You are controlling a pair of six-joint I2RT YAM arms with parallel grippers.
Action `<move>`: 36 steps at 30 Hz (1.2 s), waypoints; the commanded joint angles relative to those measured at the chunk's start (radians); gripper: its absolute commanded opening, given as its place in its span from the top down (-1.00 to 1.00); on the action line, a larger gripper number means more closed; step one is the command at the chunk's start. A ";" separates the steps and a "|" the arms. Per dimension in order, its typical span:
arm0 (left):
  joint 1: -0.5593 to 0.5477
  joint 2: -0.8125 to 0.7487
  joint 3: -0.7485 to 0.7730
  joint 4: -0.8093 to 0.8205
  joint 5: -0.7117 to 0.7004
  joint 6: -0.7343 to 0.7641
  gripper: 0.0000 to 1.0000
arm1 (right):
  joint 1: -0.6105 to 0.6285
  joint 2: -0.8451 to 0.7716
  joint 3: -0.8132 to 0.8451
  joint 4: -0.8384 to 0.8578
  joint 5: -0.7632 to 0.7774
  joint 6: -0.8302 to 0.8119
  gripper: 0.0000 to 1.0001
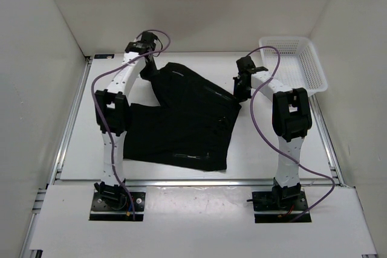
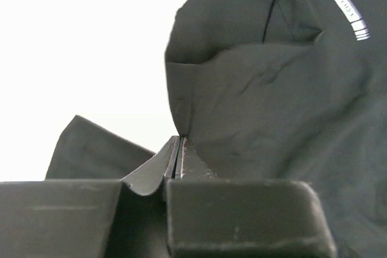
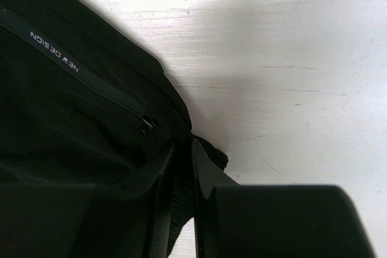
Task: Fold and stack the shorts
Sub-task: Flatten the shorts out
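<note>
Left gripper (image 2: 179, 141) pinched shut on a fold of the shorts (image 1: 187, 119) at 11 o'clock; right gripper (image 3: 183, 149) clamps their 3 o'clock edge. One pair: plain black, soft, rumpled, zip pocket, centre of table (image 1: 266, 143). One white mesh basket (image 1: 314, 70) at 2 o'clock.

Top cam overhead, wrist cams near shorts (image 1: 181, 119)

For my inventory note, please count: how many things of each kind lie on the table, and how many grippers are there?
Black shorts: 1
White mesh basket: 1
Grippers: 2 (left gripper, right gripper)
Total: 4
</note>
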 commanded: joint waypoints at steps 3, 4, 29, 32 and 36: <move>0.056 -0.181 -0.175 0.047 -0.047 -0.048 0.80 | 0.001 0.007 0.072 -0.009 0.009 -0.015 0.63; 0.081 -0.191 -0.237 0.047 -0.047 -0.048 0.80 | 0.001 0.017 0.072 -0.009 0.009 -0.015 0.66; 0.027 -0.491 -0.626 0.101 0.048 -0.125 0.28 | 0.194 -0.388 -0.238 0.056 -0.071 0.052 0.73; 0.005 -0.554 -0.824 0.188 0.131 -0.161 0.34 | 0.239 -0.469 -0.456 0.116 -0.143 0.131 0.90; -0.016 -0.554 -0.953 0.222 0.131 -0.182 0.37 | 0.239 -0.491 -0.635 0.251 -0.227 0.216 0.93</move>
